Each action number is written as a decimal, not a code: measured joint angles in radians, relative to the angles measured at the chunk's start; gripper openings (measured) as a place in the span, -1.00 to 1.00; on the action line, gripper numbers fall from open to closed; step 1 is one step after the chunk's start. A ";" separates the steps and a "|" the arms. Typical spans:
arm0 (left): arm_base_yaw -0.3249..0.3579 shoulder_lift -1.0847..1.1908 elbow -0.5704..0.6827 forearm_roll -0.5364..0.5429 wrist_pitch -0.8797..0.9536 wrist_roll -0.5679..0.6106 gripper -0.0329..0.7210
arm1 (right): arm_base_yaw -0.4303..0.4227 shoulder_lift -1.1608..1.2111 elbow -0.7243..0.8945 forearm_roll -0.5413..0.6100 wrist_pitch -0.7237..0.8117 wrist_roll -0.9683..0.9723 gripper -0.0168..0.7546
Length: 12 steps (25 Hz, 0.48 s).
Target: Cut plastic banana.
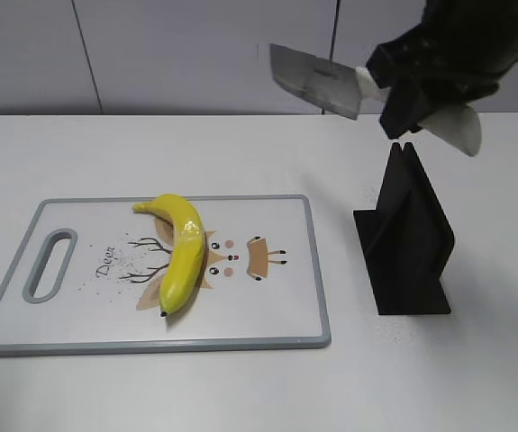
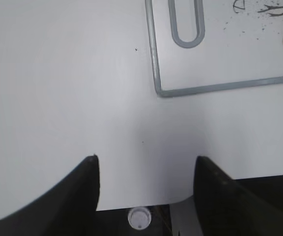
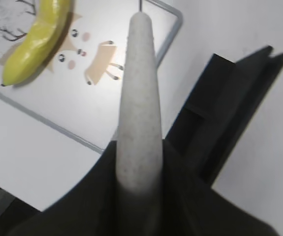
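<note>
The right gripper (image 1: 403, 94) is up high at two o'clock in the exterior view, clenched on the pale handle of a knife (image 1: 317, 81), blade jutting out to the left, above the black knife stand (image 1: 407, 238). Down on the cutting board (image 1: 286, 337) lies the plastic banana (image 1: 182, 252), whole, resting over the printed deer near the board's middle. From the knife, the banana sits down toward eight o'clock, well apart and much lower. Its long axis runs roughly twelve to six in that view, bowed, dark tip at the near end, so a blade coming across from the right looks set to meet it crosswise. The left gripper (image 2: 143, 182) hangs released over bare table (image 2: 57, 88), off the board's handle corner, holding nothing. The right arm has the tool and looks the one to make the cut.
</note>
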 joint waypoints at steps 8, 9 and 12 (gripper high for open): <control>0.000 -0.444 0.194 -0.004 -0.011 -0.002 0.63 | -0.070 -0.159 0.202 -0.076 -0.103 0.230 -0.54; 0.000 -0.489 0.212 -0.004 -0.011 0.000 0.63 | -0.070 -0.169 0.224 -0.083 -0.112 0.250 -0.54; 0.000 -0.633 0.250 -0.004 -0.013 -0.001 0.63 | -0.070 -0.190 0.275 -0.086 -0.142 0.301 -0.54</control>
